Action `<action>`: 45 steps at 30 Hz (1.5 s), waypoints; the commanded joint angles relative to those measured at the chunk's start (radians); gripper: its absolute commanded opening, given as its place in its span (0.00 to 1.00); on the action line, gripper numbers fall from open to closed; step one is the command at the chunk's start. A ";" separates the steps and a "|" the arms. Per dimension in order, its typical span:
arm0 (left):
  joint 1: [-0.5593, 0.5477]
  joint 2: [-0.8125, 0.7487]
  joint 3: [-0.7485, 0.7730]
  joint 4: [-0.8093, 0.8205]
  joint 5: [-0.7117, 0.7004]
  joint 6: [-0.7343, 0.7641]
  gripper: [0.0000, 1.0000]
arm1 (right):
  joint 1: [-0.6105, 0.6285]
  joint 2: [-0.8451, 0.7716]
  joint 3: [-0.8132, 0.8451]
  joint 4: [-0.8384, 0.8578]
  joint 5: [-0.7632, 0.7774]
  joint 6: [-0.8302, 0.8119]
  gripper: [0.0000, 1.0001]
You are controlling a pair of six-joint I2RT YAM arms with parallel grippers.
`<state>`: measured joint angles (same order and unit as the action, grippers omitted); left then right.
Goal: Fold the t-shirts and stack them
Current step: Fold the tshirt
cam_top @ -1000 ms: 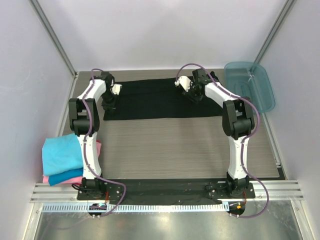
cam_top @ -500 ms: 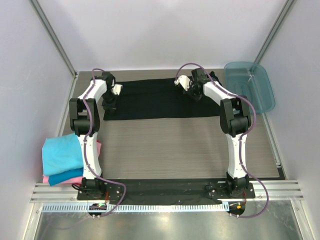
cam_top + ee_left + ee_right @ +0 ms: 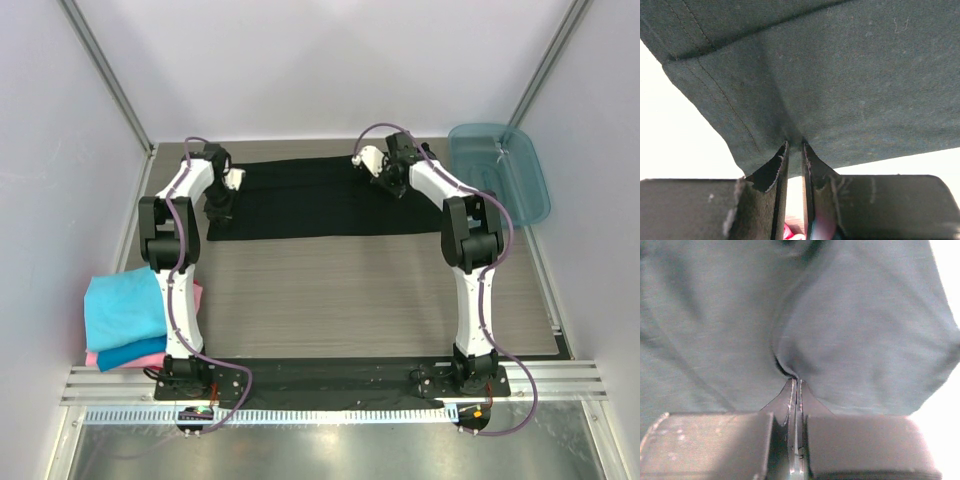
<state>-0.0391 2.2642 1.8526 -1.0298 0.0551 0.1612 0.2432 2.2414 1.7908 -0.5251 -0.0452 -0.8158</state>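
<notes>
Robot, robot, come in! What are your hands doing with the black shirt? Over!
Left gripper shut on black t-shirt, left end. Right gripper shut on its right end. Teal tray off right, not blocking.

A translucent teal plastic tray [image 3: 515, 190] lies at the far right corner of the wood-grain table [image 3: 350, 290]. White enclosure walls [image 3: 330, 60] stand on three sides, with a slanted metal strut [image 3: 105, 75] at each rear corner. An aluminium rail [image 3: 560, 378] runs along the near edge.
</notes>
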 commanded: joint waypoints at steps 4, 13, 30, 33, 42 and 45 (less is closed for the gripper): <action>-0.004 -0.031 -0.023 -0.006 -0.004 0.008 0.17 | -0.018 0.078 0.191 0.131 0.158 -0.045 0.01; -0.004 -0.061 -0.038 -0.009 -0.020 0.017 0.17 | -0.027 0.212 0.395 0.313 0.364 0.041 0.45; 0.001 -0.126 0.157 -0.241 0.114 0.475 0.44 | -0.009 -0.138 0.187 0.172 0.262 0.277 0.49; -0.001 -0.129 0.120 -0.300 0.088 0.610 0.44 | 0.010 -0.193 0.115 0.165 0.255 0.276 0.49; -0.007 -0.147 -0.068 -0.242 0.046 0.716 0.43 | 0.028 -0.275 0.035 0.140 0.263 0.268 0.51; -0.013 -0.134 -0.087 -0.187 0.038 0.709 0.44 | 0.031 -0.296 0.018 0.132 0.271 0.261 0.52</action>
<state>-0.0444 2.1323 1.7710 -1.2629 0.1081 0.8288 0.2779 2.0365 1.8126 -0.3916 0.2192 -0.5655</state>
